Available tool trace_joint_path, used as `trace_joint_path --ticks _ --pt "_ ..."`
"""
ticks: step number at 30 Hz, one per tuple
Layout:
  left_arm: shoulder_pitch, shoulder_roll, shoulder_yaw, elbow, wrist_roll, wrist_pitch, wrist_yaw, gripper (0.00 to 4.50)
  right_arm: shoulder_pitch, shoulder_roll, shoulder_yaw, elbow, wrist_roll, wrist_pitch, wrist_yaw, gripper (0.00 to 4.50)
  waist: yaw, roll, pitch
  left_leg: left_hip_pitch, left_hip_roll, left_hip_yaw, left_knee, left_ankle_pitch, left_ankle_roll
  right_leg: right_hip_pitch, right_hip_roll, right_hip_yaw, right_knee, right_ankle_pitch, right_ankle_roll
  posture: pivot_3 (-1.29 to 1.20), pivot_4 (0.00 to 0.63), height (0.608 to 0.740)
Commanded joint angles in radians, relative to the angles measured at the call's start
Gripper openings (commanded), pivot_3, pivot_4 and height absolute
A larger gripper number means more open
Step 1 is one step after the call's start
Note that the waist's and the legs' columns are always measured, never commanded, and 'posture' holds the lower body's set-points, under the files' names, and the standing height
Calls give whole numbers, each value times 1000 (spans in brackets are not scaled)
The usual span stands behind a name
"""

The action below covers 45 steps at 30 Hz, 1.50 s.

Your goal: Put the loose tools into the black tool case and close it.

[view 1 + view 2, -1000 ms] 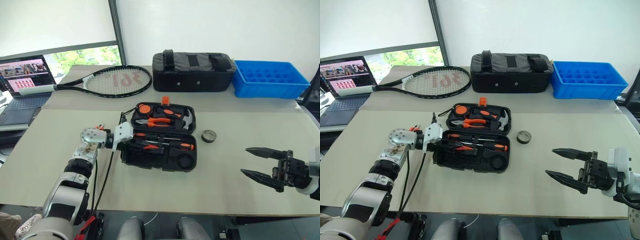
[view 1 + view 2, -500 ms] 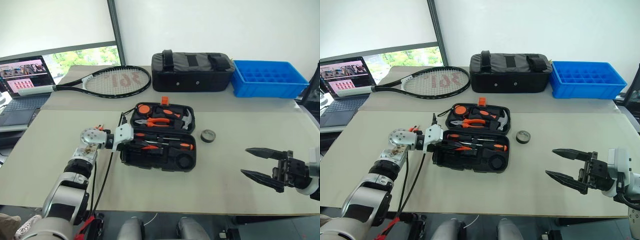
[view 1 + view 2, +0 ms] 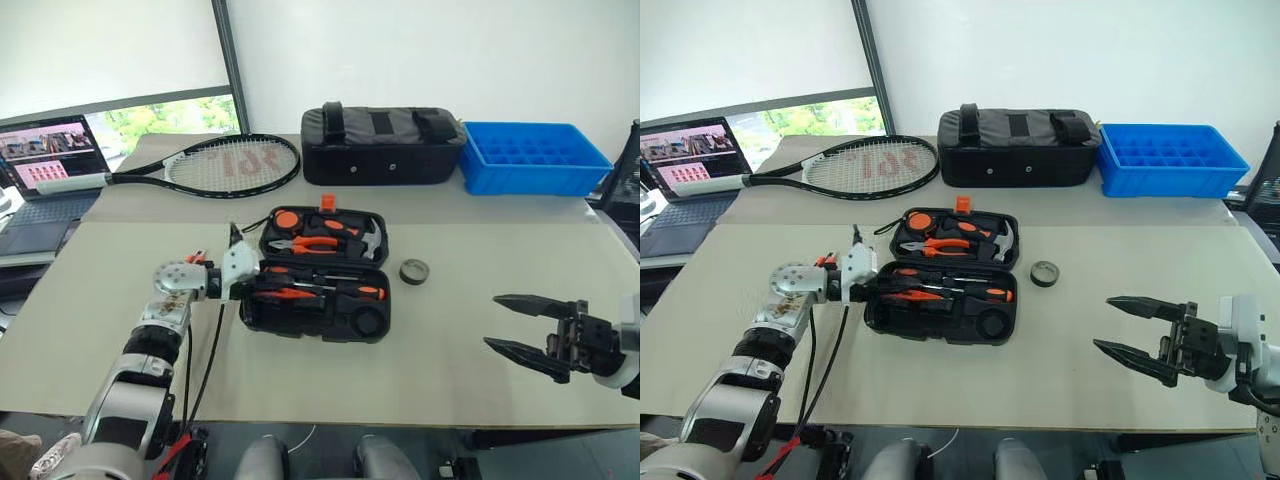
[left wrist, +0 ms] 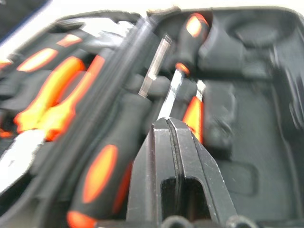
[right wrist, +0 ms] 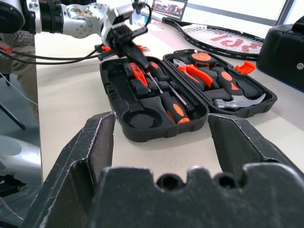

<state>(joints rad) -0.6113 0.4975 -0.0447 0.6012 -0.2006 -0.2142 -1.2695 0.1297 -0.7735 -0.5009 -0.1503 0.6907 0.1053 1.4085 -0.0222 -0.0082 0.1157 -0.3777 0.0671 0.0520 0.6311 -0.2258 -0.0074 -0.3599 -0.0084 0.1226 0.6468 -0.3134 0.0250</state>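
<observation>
At centre frame the open black tool case [image 3: 318, 272] holds the left gripper [image 3: 262, 287], pinched shut on nothing, while the right gripper [image 3: 518, 327] waits wide and empty lower right; closing now would strand the tape roll [image 3: 415, 271] outside.

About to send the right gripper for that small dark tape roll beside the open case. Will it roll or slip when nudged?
The tape roll lies flat on the table, so a nudge would probably slide it, not roll it. It looks small and light, so it may skate ahead of a finger. The right gripper stands open, seemingly wide enough to straddle it.
</observation>
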Motion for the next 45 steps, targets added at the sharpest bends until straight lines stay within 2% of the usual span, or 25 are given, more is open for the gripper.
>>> trace_joint_path --ticks 1,3,6,7,8,9,12,14,16,24,33,36,39,42,45 --pt "69 62 115 -220 -90 181 116 261 -59 -11 13 30 16 -17 17 3599 -2 0 0 0 0 0 0 0 0 0 0 0 0 0 0 0 150 707" --pt "127 90 181 -324 -116 267 200 719 -95 -7 30 62 14 -15 24 3599 -5 0 0 0 0 0 -1 0 0 0 0 0 -1 1 -1 0 150 707" --pt "199 116 262 -442 -134 361 324 1805 -136 -15 51 100 9 -19 49 3599 -2 0 0 1 0 -1 -2 0 0 1 0 0 -1 2 -3 0 150 707" --pt "227 123 298 -478 -142 398 371 2014 -156 -20 58 112 14 -10 54 3599 1 0 0 1 1 -1 -2 0 0 1 0 0 -1 2 -3 0 150 707" --pt "252 129 330 -506 -144 423 414 2556 -173 -28 67 123 19 4 65 3599 2 0 1 2 1 -1 -2 0 0 1 -1 0 0 2 -3 0 150 707" --pt "272 132 356 -525 -135 436 458 2786 -188 -37 76 134 19 15 74 3599 4 0 0 1 0 -1 -2 0 0 1 -1 0 -1 2 -3 0 150 707" --pt "350 135 400 -545 -63 456 596 3902 -250 -59 116 171 9 69 68 3599 5 0 1 3 0 0 -2 0 0 2 -1 0 -1 2 -3 0 150 707" --pt "406 136 388 -563 -25 472 643 4500 -287 -55 139 190 -7 60 66 4089 5 -1 1 4 0 1 -3 0 0 2 -2 1 -1 3 -6 0 150 707" --pt "434 124 382 -581 -25 504 674 4500 -305 -57 154 201 -21 51 73 4417 5 -2 1 5 0 1 -3 0 0 3 -2 1 -1 3 -6 0 150 707" --pt "443 107 358 -563 10 573 772 4500 -327 -68 164 260 -65 -27 114 4417 11 -4 2 4 0 0 -4 0 0 3 -3 -1 -3 3 -7 0 150 707" --pt "384 140 270 -410 -5 725 674 4500 -297 -74 144 266 -70 -49 133 4417 6 -4 3 5 0 1 -5 0 0 2 -3 0 -2 3 -7 0 150 707" --pt "336 133 287 -330 -4 741 705 3808 -278 -76 129 265 -66 -59 133 4500 7 -3 2 6 -1 1 -5 0 0 3 -3 0 -2 3 -6 0 150 707" --pt "316 118 314 -316 -33 739 709 2715 -258 -77 117 264 -62 -70 132 4500 4 -3 2 6 0 1 -5 0 0 3 -2 0 -2 3 -6 0 150 707" --pt "290 102 356 -331 -90 727 697 1810 -242 -76 104 260 -57 -75 132 4500 3 -3 2 6 0 1 -5 0 0 3 -2 0 -1 3 -6 0 150 707" --pt "270 136 328 -383 -92 636 614 1794 -231 -72 87 260 -42 -75 139 4500 5 -4 3 5 0 1 -4 0 0 2 -2 0 -2 3 -7 0 150 707"
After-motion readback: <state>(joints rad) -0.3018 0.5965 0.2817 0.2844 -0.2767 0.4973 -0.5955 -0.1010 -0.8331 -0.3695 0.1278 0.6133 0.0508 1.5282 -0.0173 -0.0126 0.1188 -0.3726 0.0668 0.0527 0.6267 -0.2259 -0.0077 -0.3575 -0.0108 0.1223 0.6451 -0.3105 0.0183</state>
